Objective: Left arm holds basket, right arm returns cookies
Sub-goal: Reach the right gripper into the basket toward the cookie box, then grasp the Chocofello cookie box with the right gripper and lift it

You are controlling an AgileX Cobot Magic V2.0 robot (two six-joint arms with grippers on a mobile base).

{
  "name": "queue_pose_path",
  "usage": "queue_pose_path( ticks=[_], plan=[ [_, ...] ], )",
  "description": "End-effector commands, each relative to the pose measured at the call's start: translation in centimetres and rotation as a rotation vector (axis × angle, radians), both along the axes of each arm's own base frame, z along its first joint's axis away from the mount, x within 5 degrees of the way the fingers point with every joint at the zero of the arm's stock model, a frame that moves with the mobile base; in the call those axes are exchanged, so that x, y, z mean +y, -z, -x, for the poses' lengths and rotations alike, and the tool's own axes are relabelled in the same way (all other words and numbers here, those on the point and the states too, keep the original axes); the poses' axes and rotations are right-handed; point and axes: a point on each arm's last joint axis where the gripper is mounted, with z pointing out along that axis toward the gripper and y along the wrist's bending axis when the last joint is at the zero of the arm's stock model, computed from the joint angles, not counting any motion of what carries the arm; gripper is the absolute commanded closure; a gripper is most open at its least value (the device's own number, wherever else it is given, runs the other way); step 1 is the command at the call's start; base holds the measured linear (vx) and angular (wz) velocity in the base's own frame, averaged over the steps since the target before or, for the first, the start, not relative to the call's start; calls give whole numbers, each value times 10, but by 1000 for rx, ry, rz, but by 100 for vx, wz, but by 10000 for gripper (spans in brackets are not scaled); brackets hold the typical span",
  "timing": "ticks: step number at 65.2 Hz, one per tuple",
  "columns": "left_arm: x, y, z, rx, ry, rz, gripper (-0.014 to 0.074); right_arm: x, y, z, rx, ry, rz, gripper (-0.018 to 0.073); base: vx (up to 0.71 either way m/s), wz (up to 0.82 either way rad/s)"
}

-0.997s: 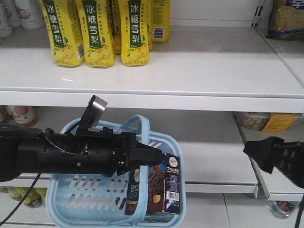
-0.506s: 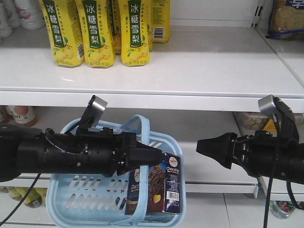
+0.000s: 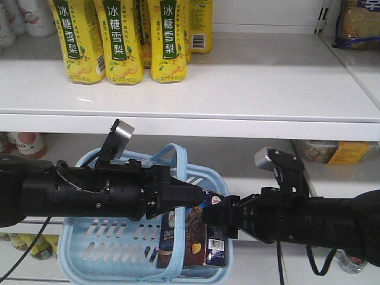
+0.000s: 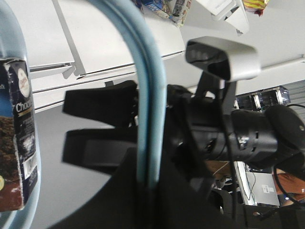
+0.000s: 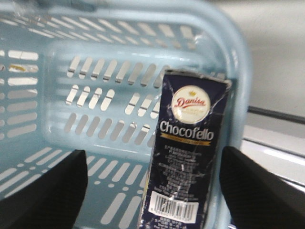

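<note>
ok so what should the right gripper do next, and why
Probably ease the right gripper a little further onto the cookies before closing. Its jaws are open, the upright box framed between them in the wrist view but not yet gripped, while the left gripper holds the basket.

cookies (image 5: 183,157) base cut off, basket (image 5: 119,67) blurred, left arm (image 3: 89,193) cropped

Blk left arm (image 3: 89,196) & right arm (image 3: 314,221), cables (image 3: 27,247), grey cams (image 3: 123,130).

A shop: white shelves (image 3: 255,83) of yellow drink cartons (image 3: 122,41), blue shopping basket (image 3: 101,249)
</note>
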Motion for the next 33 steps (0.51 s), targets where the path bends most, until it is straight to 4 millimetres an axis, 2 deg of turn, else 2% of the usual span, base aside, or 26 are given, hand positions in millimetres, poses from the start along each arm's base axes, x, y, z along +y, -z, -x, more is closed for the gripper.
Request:
queue_pose_path(
  ticks=[1,21,33],
  plan=[
    [-2,-24,2,-51,-6,85,602,7,-9,-6,-31,-2,-48,24,0,0],
    [-2,-24,2,-51,-6,85,602,16,12,-14,22,-27,-98,24,0,0],
    [-2,-24,2,-51,-6,85,602,22,17,-19,43,-54,-113,24,0,0]
  ],
)
